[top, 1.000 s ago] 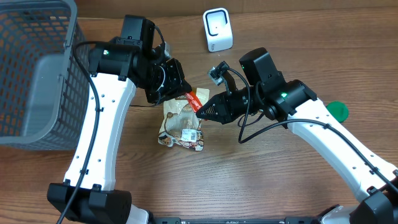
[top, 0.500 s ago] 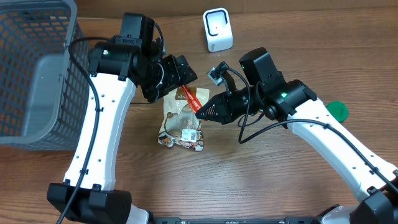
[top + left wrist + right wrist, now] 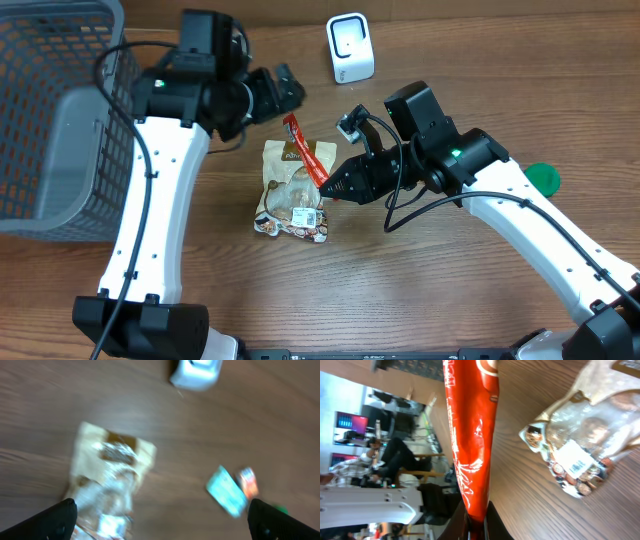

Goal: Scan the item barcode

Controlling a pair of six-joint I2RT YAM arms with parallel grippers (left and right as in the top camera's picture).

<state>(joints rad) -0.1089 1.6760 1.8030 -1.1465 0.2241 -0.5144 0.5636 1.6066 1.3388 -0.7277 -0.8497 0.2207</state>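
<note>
Biggest thing first: the wood table [image 3: 450, 290] has a grey mesh basket [image 3: 50, 110] parked on the far left, and both arms reach in over the middle. A beige snack pouch [image 3: 293, 190] lies flat between them with a white barcode label [image 3: 303, 214] near its lower end, which also shows in the right wrist view [image 3: 576, 460]. The white scanner [image 3: 350, 48] stands upright at the back edge, well apart from the pouch. The left gripper [image 3: 280, 90] is spread wide with nothing in it, up beside the scanner. Its wrist view is blurry, with just the two fingertips [image 3: 59, 519] at the bottom corners. The right gripper [image 3: 322, 187] is clenched on the lower end of a thin red sachet [image 3: 300, 148], which sticks up over the pouch's top edge. I'd guess the sachet is the item going to the scanner. I can't spot a barcode on it from here, since the right wrist view only shows glossy red foil [image 3: 470, 435]. To do this well, I'd carry it slowly toward the scanner's face, then roll the wrist until the printed code faces the window. It's pinched at one end, so it'll flop. I'd hold it steady and fairly flat to cut glare, and have the left arm stay out of the way.
</note>
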